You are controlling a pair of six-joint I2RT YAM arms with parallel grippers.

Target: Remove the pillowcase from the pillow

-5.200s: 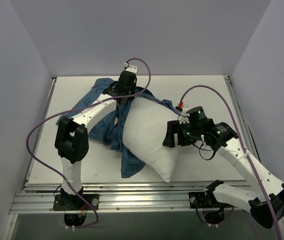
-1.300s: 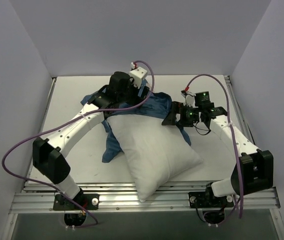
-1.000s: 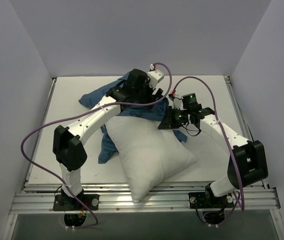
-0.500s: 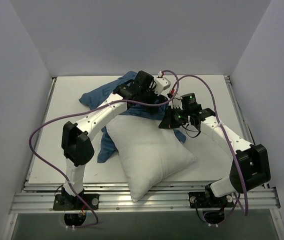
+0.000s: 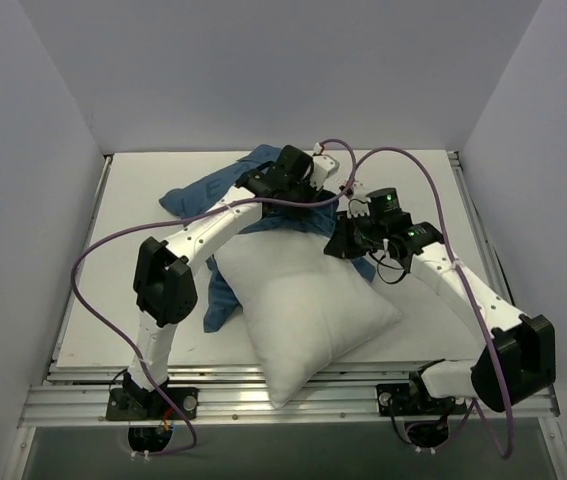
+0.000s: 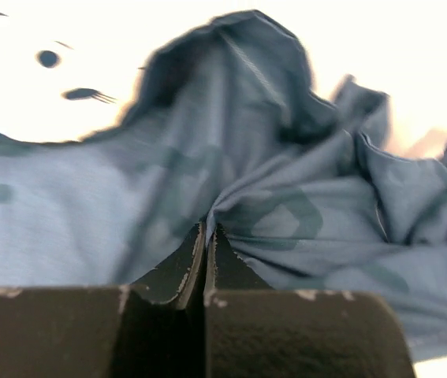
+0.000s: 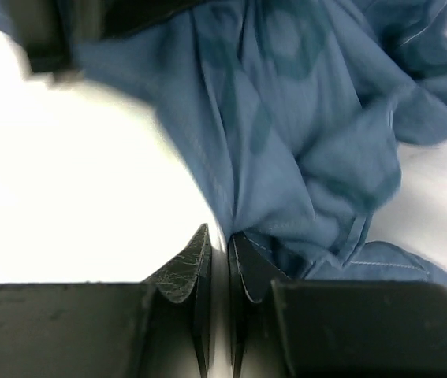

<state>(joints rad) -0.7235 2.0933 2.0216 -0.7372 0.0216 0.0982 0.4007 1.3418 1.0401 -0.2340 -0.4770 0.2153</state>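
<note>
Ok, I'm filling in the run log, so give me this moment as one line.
left pincer: shut on pillowcase | right pincer: shut on pillowcase | pillow: mostly bare, far end under pillowcase

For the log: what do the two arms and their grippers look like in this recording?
The left arm and right arm both have white tubular links with bulky black joints. A purple cable loops along each. Green lights glow on the right wrist. The left gripper and right gripper have black, wedge-shaped, scuffed fingers.

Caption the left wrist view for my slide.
Left tool shut on a fold of the crumpled blue pillowcase.
</note>
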